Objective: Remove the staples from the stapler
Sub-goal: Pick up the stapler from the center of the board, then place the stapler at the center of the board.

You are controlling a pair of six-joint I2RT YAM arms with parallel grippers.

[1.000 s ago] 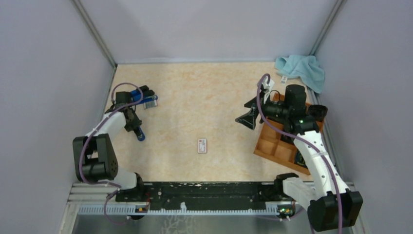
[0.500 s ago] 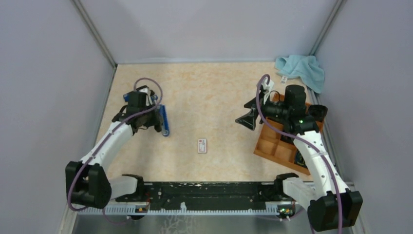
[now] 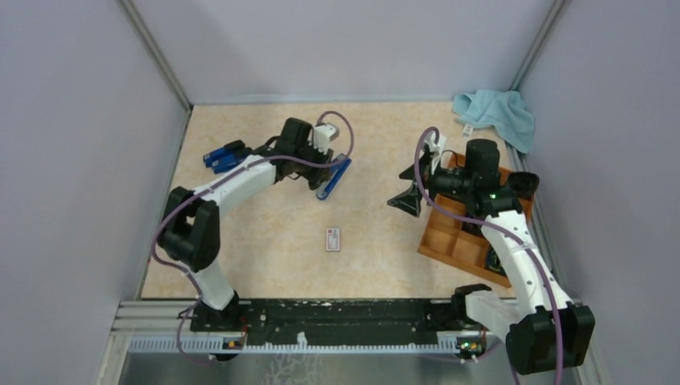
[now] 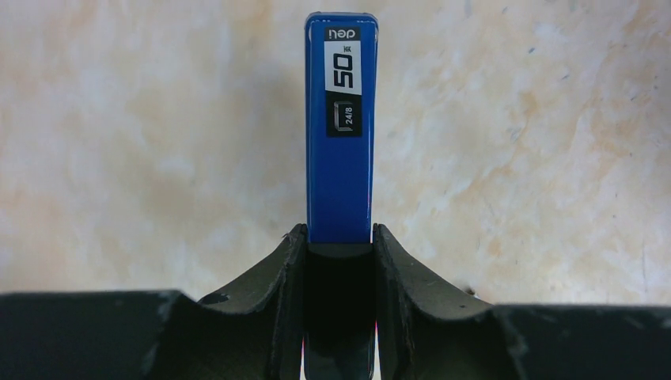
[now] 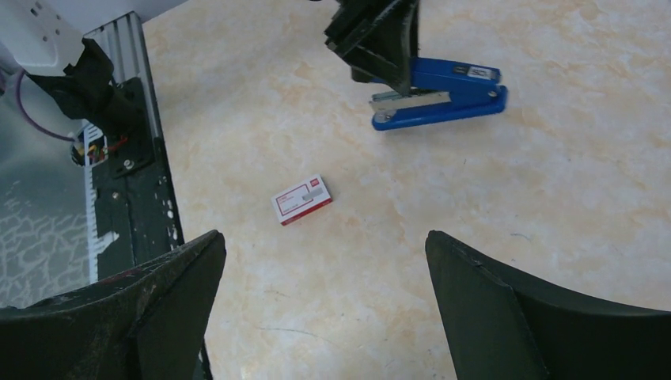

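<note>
The left claw [image 4: 339, 239] pinches the front end of the blue stapler [image 4: 340, 150], which juts straight out ahead of its 2 fingers [image 4: 277, 269], labelled top facing the wrist camera. The staples cannot be made out. From the right wrist, a grey metal strip [image 5: 405, 98] shows in the stapler's side just below the left claw, too small to tell what it is. The stapler's front is between the fingers. The right claw [image 5: 323, 245] is spread wide and holds nothing. A small white box [image 5: 301, 199] lies on the worktop [image 5: 554, 198] ahead of it.
</note>
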